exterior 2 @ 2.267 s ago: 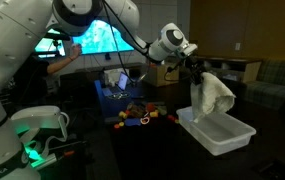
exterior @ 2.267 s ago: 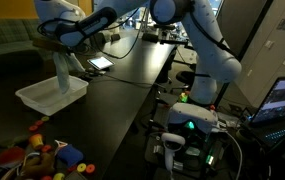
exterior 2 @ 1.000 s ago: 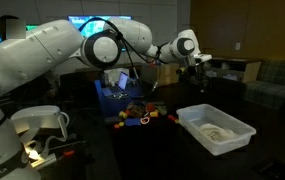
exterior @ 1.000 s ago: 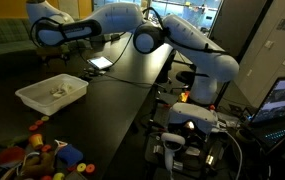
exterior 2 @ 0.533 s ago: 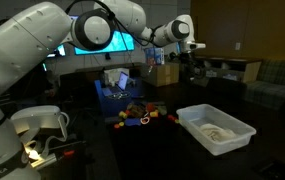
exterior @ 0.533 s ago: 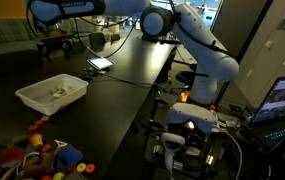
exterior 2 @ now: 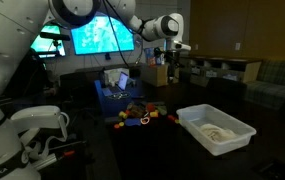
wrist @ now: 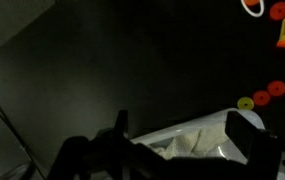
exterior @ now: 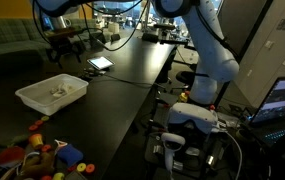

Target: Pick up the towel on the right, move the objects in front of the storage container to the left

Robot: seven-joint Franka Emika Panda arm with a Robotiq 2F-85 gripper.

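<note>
The cream towel [exterior 2: 217, 131] lies crumpled inside the white storage container [exterior 2: 240, 130], which the exterior views and the wrist view all show. The towel [exterior: 54, 95] rests on the floor of the container [exterior: 30, 97]. The objects [exterior: 37, 155], a jumble of red, yellow, orange and blue toys, lie on the dark table next to the container and appear again as the objects [exterior 2: 142, 116]. My gripper [exterior: 66, 45] hangs high above the table, open and holding nothing. From the wrist, the gripper [wrist: 182, 135] frames the container [wrist: 152, 137] and towel [wrist: 197, 146] far below.
A phone or tablet [exterior: 100, 62] lies on the dark table beyond the container. A blue box [exterior 2: 114, 92] stands behind the toys. Monitors [exterior 2: 102, 35] and cluttered desks fill the background. The robot base stands at the table edge.
The towel, earlier held hanging over the container, now lies inside it. The open gripper has since swung away from the container.
</note>
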